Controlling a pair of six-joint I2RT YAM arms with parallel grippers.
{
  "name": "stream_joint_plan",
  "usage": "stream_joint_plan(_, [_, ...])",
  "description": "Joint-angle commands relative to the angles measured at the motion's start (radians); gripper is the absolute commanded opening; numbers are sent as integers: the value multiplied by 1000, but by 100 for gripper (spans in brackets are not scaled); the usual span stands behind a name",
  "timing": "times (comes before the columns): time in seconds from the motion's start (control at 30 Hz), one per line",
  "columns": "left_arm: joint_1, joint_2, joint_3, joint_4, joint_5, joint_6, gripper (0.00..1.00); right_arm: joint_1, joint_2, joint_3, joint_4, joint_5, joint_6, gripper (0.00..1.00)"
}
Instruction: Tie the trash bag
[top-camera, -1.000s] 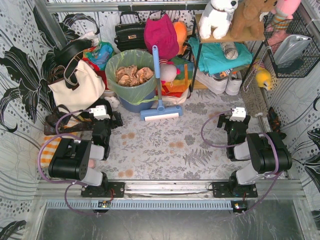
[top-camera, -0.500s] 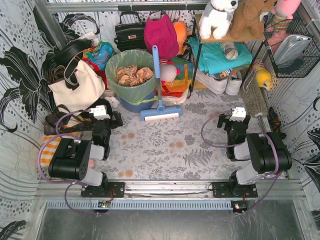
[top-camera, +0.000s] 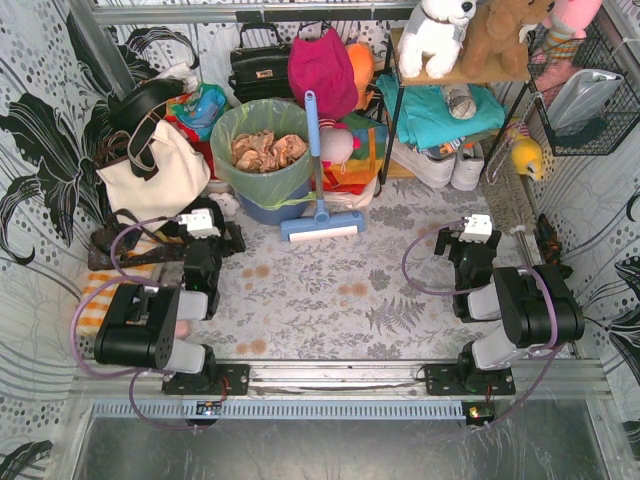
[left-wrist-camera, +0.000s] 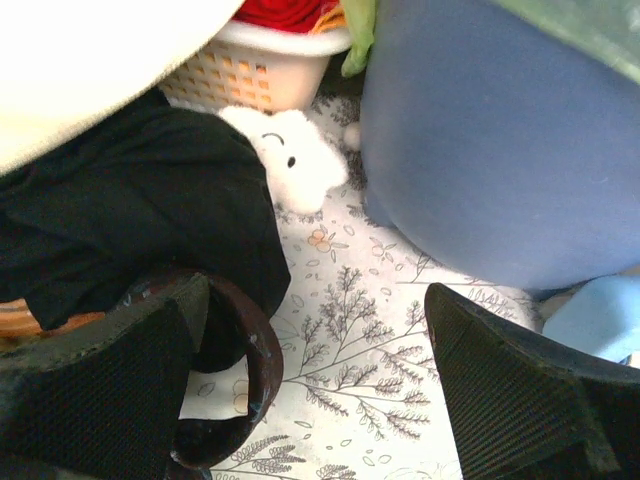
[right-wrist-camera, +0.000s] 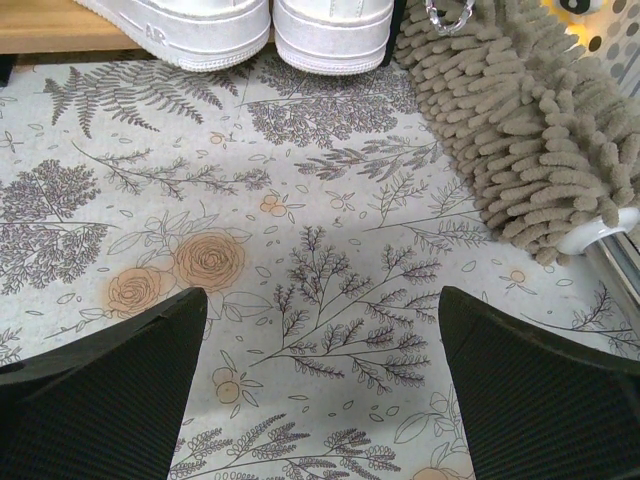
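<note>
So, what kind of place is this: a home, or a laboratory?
Likely a mock home corner set up for robot work: a trash bag lining a bin, white sneakers under a shelf, and a mop, inside a metal frame.

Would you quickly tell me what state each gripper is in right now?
Left gripper: open, holding nothing.
Right gripper: open, holding nothing.
</note>
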Motion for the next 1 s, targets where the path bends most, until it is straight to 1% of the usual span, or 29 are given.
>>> stream_joint_plan(0.0, [-36, -116, 84, -150, -60, 38, 98, -1, -37, -7, 26, 1, 3, 97])
stream_joint_plan(0.07, [-69, -164, 112, -226, -113, 46, 98, 0, -71, -16, 21, 11, -6, 97])
stream_joint_plan(0.2, [-116, -255, 159, -348, -153, 24, 98, -1, -231, 53, -254, 34, 7, 97])
stream_joint_plan(0.33, [-144, -337, 220, -465, -146, -29, 98, -1, -353, 125, -436, -2, 35, 97])
stream_joint_plan(0.47, [-152, -403, 341, -715, -137, -116, 98, -1, -430, 253, -687, -72, 117, 97])
stream_joint_plan(0.6, [-153, -447, 498, -1030, -149, -151, 98, 0, -485, 395, -914, -221, 200, 97])
stream_joint_plan(0.73, [-151, -500, 561, -1160, -115, -106, 98, -1, -495, 557, -1136, -294, 330, 97])
stream_joint_plan(0.8, [-152, -530, 569, -1196, -109, -78, 98, 0, -478, 639, -1224, -383, 358, 97])
stream_joint_plan(0.87, [-153, -561, 565, -1213, -103, -52, 98, -1, -466, 685, -1251, -488, 381, 97])
stream_joint_plan(0.97, [-153, -605, 559, -1210, -105, -40, 98, -1, -448, 705, -1174, -644, 418, 98])
